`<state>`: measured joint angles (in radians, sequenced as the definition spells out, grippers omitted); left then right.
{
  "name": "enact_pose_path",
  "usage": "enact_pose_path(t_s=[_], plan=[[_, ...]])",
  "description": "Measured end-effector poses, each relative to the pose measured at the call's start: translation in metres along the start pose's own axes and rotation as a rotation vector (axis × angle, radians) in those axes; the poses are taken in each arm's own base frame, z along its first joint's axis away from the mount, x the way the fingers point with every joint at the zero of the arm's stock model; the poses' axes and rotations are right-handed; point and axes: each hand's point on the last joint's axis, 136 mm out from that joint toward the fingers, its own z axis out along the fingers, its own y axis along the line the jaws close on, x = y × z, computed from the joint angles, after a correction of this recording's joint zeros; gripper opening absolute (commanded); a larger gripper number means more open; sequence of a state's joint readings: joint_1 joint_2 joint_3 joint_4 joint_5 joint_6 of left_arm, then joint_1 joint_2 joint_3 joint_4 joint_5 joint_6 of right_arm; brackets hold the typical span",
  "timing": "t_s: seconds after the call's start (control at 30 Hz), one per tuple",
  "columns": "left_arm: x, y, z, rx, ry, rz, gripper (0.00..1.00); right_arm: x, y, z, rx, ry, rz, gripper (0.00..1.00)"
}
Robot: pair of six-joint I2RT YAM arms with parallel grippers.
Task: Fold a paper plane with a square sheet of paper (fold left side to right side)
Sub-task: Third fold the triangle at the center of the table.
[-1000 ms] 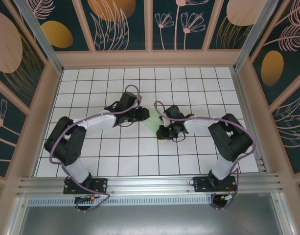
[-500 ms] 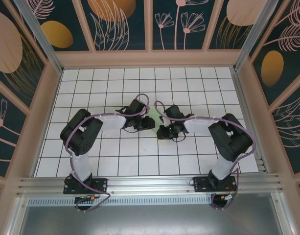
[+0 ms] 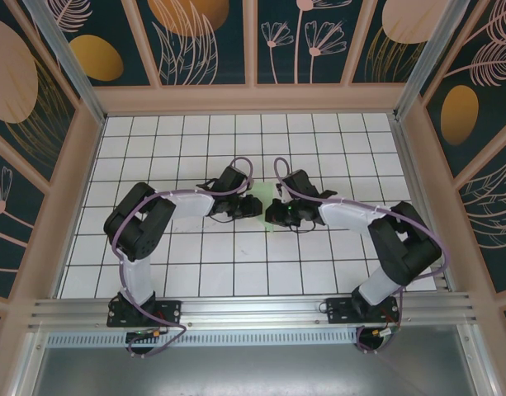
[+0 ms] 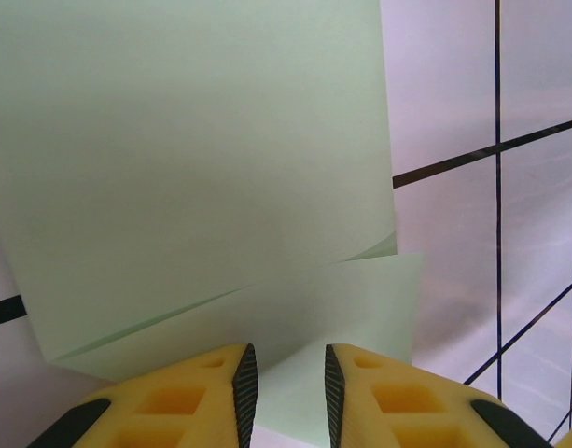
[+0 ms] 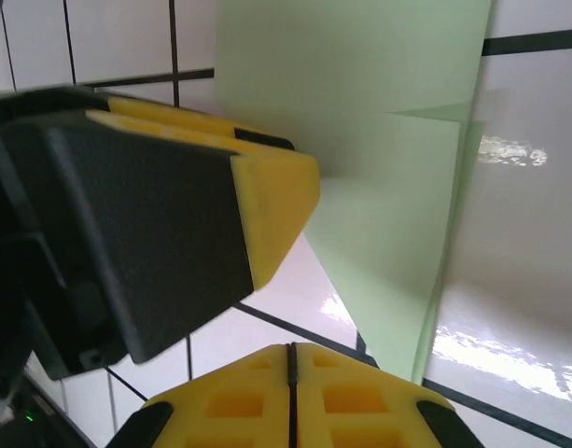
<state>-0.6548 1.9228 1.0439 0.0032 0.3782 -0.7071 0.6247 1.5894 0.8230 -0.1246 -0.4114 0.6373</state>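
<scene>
White grid floor (image 3: 236,272), mint paper (image 4: 192,140), floral walls (image 3: 319,41)

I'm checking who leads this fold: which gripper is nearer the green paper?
Left. The left gripper has its jaws slightly apart at the edge of the paper, over its lower layer. The right gripper, jaws shut, sits just short of the paper's corner.

Sheet of paper (image 3: 264,200) partly folded on counter (image 3: 236,272), about centre. Left tool (image 3: 251,207) at paper's 9 o'clock edge, right tool (image 3: 273,218) at its 4 o'clock, paper between the two. Top flap overlaps lower layer, which juts out toward left tool
</scene>
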Motion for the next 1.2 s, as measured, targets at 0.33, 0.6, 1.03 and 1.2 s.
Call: enact_pose_path(t_s=[0.33, 0.6, 1.03, 1.2], plan=[[0.0, 0.0, 0.0, 0.0, 0.001, -0.001, 0.29, 0.009, -0.013, 0.025, 0.026, 0.047, 0.098, 0.08], [0.0, 0.0, 0.0, 0.0, 0.001, -0.001, 0.29, 0.01, -0.011, 0.03, 0.019, 0.051, 0.105, 0.08], [0.0, 0.001, 0.001, -0.002, 0.001, -0.001, 0.29, 0.014, -0.021, 0.036, 0.05, 0.065, 0.107, 0.09], [0.001, 0.002, 0.002, -0.003, 0.003, -0.002, 0.28, 0.027, -0.028, 0.028, 0.046, 0.062, 0.113, 0.09]])
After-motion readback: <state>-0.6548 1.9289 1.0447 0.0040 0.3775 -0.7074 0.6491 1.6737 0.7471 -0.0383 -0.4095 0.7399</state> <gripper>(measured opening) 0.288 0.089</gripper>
